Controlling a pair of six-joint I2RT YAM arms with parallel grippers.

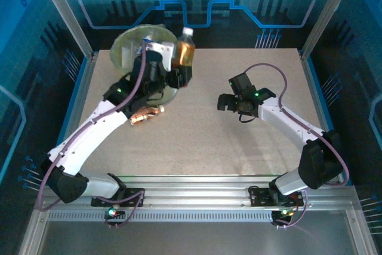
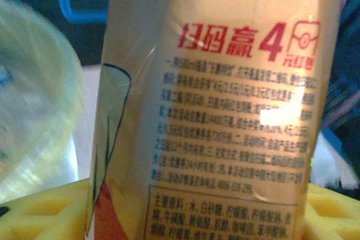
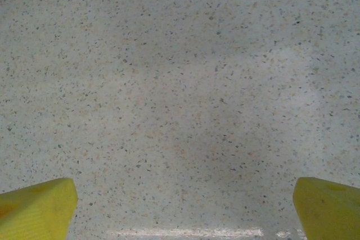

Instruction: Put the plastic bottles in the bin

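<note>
The left tool (image 2: 185,217) pinches an orange-labelled clear plastic bottle (image 2: 225,111) beside the round bag-lined translucent bin (image 1: 122,43); releasing early could drop it outside.

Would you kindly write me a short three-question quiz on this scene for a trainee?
1. True or false: the left gripper holds an orange-labelled bottle beside the bin.
2. Choose one: the right gripper has its jaws A) shut on a bottle, B) open and empty, C) down inside the bin.
3. Fill in: a crushed bottle lies on the ____.
Key: 1 true; 2 B; 3 table.
</note>
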